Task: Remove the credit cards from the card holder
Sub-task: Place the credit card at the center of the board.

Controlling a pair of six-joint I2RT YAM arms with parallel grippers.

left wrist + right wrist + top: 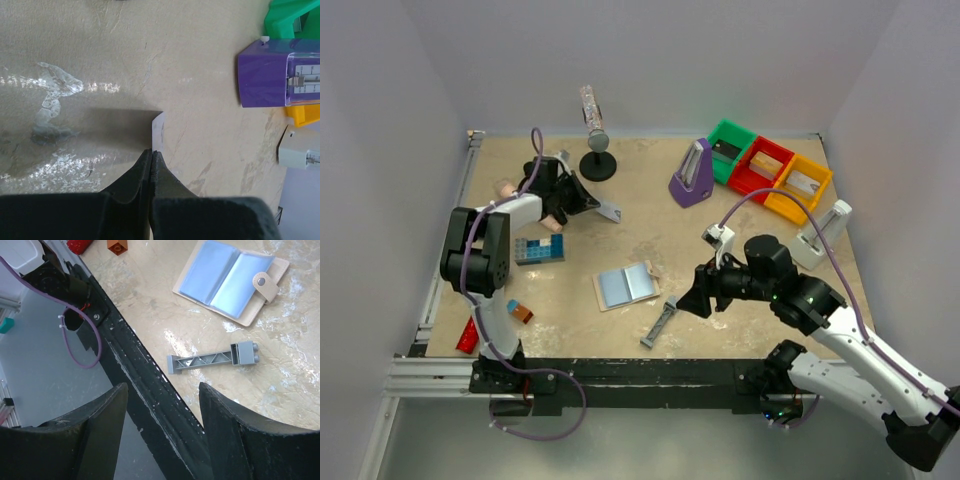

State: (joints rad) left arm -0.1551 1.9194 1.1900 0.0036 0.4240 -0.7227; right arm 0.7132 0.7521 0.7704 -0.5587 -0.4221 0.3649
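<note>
The card holder (pixel 627 285) lies open on the table, pale blue-grey inside up. It also shows in the right wrist view (pixel 230 280), with a tan snap tab at its right edge. My left gripper (pixel 588 200) is at the back left, shut on the silver-grey credit card (pixel 609 212). In the left wrist view the gripper (pixel 152 152) pinches that card (pixel 158 130) edge-on, just above the table. My right gripper (pixel 695 300) hangs open and empty right of the holder, and in the right wrist view (pixel 162 387) it is over the table's front edge. No black cards show.
A narrow grey bar (pixel 658 323) (pixel 212 359) lies near the front edge. A blue studded brick (pixel 538 250), an orange brick (pixel 520 312) and a red piece (pixel 467 335) lie at the left. At the back stand a black stand (pixel 598 160), a purple metronome (pixel 692 175) and green, red and yellow bins (pixel 767 170).
</note>
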